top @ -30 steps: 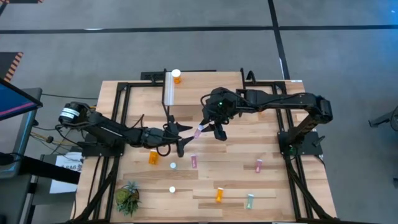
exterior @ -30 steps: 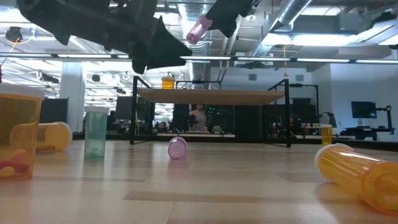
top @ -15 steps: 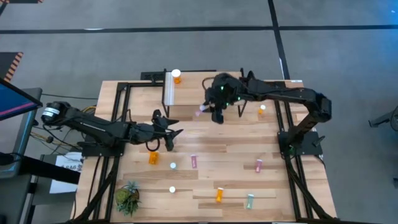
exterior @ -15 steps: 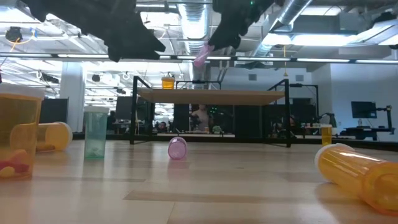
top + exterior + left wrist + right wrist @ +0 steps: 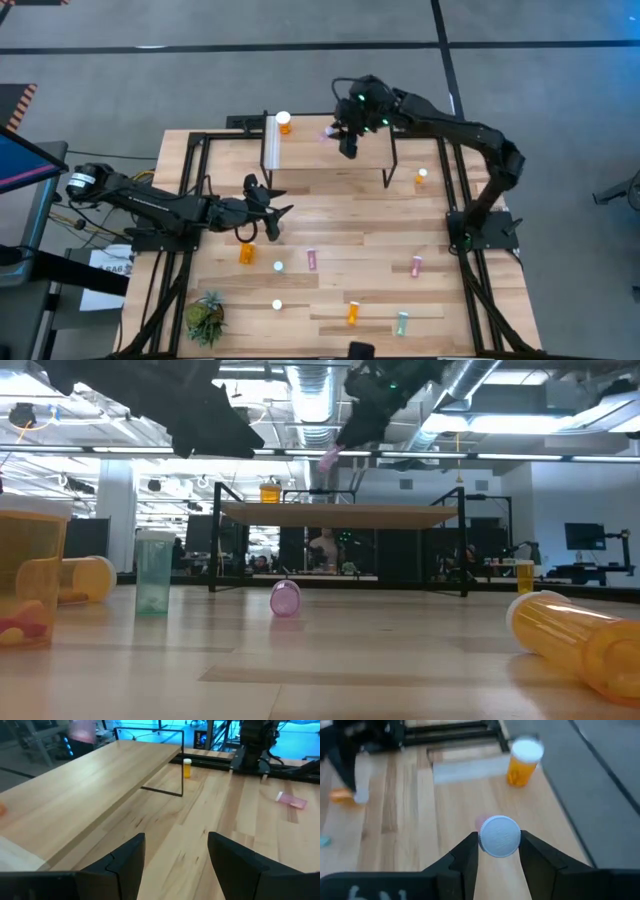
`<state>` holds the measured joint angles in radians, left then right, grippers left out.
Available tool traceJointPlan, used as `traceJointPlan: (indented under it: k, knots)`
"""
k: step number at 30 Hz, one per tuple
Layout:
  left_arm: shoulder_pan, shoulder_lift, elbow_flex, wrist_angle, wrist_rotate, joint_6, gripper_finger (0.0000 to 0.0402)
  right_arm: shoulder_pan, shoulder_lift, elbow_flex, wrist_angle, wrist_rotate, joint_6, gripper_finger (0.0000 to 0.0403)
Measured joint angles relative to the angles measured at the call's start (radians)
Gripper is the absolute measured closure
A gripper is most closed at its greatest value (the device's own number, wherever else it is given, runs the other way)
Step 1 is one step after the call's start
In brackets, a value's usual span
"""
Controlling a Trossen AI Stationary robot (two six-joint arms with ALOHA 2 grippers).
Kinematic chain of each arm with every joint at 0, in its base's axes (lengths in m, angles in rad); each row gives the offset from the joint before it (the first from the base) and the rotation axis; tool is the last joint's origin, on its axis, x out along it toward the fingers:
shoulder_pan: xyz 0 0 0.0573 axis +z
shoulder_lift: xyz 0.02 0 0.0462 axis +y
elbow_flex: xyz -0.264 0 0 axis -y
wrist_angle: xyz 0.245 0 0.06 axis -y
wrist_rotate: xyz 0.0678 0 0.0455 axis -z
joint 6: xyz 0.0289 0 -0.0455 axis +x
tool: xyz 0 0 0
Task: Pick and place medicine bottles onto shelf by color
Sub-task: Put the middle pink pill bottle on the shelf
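Right claw [image 5: 343, 135] with pink bottle [image 5: 328, 132] above shelf [image 5: 330, 165]

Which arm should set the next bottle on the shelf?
Right. The right gripper already holds a pink bottle above the shelf, near the orange bottle. The left gripper is empty, beside the shelf.

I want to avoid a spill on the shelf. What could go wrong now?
The right hand holds a pink bottle by its cap, above the shelf near its far edge; released there, it may roll off. The bottle hangs tilted in the low view, so it may not land upright, or may bump the orange bottle.
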<state>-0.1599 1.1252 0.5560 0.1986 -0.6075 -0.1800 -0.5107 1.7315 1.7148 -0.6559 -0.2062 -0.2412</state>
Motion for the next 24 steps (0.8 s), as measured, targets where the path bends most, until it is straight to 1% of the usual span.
traceJointPlan:
  k: [2, 5, 8, 11, 14, 17, 19, 24]
  knots:
    - [0.009, 0.000, 0.000, -0.004, 0.002, 0.008, 0.0198, -0.011, 0.058, 0.089, -0.082, -0.001, -0.026, 0.0248]
    - [0.026, 0.000, -0.002, -0.038, 0.013, 0.003, 0.0198, -0.029, 0.160, 0.223, -0.146, -0.001, -0.051, 0.0248]
    - [0.035, -0.017, -0.013, 0.022, 0.024, 0.010, 0.0198, -0.048, 0.248, 0.346, -0.232, -0.001, -0.075, 0.0249]
    - [0.031, -0.067, -0.038, 0.138, 0.093, 0.084, 0.0198, -0.064, 0.321, 0.436, -0.310, 0.000, -0.097, 0.0250]
    - [0.042, -0.123, -0.071, 0.160, 0.105, 0.121, 0.0198, -0.075, 0.379, 0.502, -0.356, 0.003, -0.106, 0.0249]
    - [0.071, -0.181, -0.108, 0.162, 0.103, 0.115, 0.0198, -0.081, 0.415, 0.550, -0.380, 0.012, -0.126, 0.0248]
    - [0.089, -0.210, -0.130, 0.158, 0.104, 0.104, 0.0198, -0.082, 0.432, 0.574, -0.394, 0.036, -0.137, 0.0249]
    - [0.122, -0.249, -0.165, 0.163, 0.107, 0.093, 0.0198, -0.086, 0.437, 0.584, -0.362, 0.077, -0.175, 0.0250]
